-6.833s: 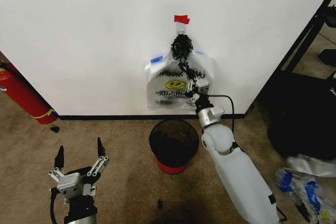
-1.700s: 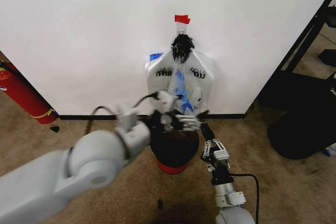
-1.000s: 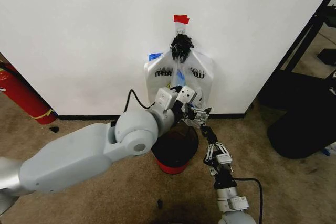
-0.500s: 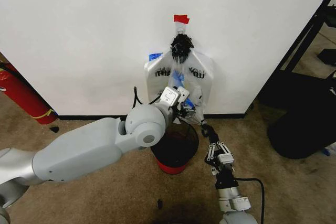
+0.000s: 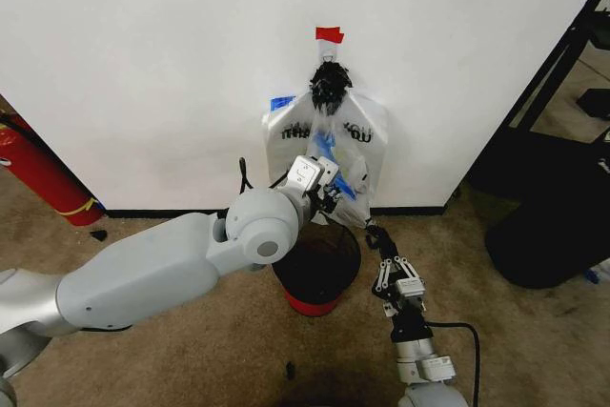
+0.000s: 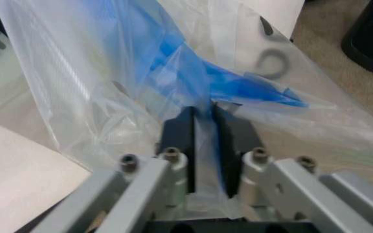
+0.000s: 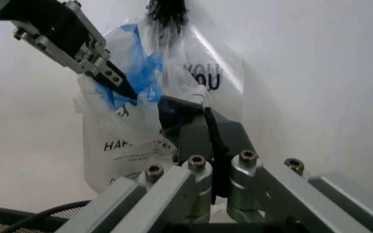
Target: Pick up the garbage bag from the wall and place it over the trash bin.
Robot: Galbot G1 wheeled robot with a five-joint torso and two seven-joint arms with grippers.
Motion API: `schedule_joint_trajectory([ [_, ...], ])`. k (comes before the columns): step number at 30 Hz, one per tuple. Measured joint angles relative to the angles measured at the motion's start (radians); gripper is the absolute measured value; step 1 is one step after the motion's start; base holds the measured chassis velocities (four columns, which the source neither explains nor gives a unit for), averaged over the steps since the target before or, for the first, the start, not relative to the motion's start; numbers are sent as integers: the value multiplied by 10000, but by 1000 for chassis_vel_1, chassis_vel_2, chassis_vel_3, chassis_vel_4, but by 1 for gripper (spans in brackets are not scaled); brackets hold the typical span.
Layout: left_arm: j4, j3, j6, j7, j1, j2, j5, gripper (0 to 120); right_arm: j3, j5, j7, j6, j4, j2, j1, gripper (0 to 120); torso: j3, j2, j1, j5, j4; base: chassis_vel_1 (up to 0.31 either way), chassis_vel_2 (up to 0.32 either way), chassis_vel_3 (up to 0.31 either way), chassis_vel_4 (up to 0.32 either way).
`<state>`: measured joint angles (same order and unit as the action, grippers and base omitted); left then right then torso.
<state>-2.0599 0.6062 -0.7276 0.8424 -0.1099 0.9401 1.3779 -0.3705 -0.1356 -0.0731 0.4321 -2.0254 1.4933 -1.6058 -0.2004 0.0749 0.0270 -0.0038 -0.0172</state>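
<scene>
**Left gripper pinches the hanging bag above the bin**

While the white wall (image 5: 143, 64) fills the background down to its black baseboard, with a scrap of red tape (image 5: 328, 34) high up, the work sits low against it. From a dark knot of handles (image 5: 330, 85) just under the tape hang two bags: the flatter white "THANK YOU" bag (image 5: 367, 135) lying against the wall, and in front of it the garbage bag (image 5: 335, 164), thin, see-through, creased, with blue patches. Its long axis runs straight down from the knot, and its lower end hangs just above the far rim of the trash bin (image 5: 316, 269), which stands on the carpet close to the baseboard.

The left arm reaches in from the robot's left, over the bin. Its left gripper (image 5: 331, 199) is at the lower part of the garbage bag, and in the left wrist view the two dark pads (image 6: 178, 141) are closed on a fold of clear and blue film. So the bag lies directly at this gripper, with the rest of it rising toward the knot; freeing it probably means drawing it away from the wall, then down to the bin mouth.

The right gripper (image 5: 384, 256) waits beside the bin's right rim, pointing up toward the bags, its fingers drawn together on the garbage bag's lower corner.
</scene>
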Motion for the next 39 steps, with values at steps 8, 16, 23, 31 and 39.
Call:
schedule_joint_trajectory([
  [8, -647, -1063, 1511, -261, -1165, -257, -678, 0, -76, 264, -42, -69, -37, -106, -29, 0, 0, 2, 0, 2, 0, 0, 0, 0, 0],
  [16, -1976, -2708, 2826, -1261, -4366, -545, -2525, 0, -140, 883, 193, -271, -382, -449, -290, 19, 1, 3, -1, -1, 3, 0, 0, 0, 0],
  [23, -2205, -3464, 3066, -1781, -5857, -149, -3516, 0, -197, 1441, 422, -825, -1118, -1157, -849, 44, 1, 3, -1, 2, -2, 0, 0, 0, 0],
  [31, -2012, -3491, 3043, -1803, -5839, 1, -3415, 0, -562, 4487, 305, -2421, -1924, -3126, -123, 74, 0, 3, -1, 5, 4, 0, 0, 0, 0],
  [39, -1868, -3304, 2990, -1769, -5574, -121, -3178, 0, -102, 6752, 264, -3725, -1289, -4883, 2121, 98, -1, 2, 0, 1, 3, 0, 0, 0, 0],
])
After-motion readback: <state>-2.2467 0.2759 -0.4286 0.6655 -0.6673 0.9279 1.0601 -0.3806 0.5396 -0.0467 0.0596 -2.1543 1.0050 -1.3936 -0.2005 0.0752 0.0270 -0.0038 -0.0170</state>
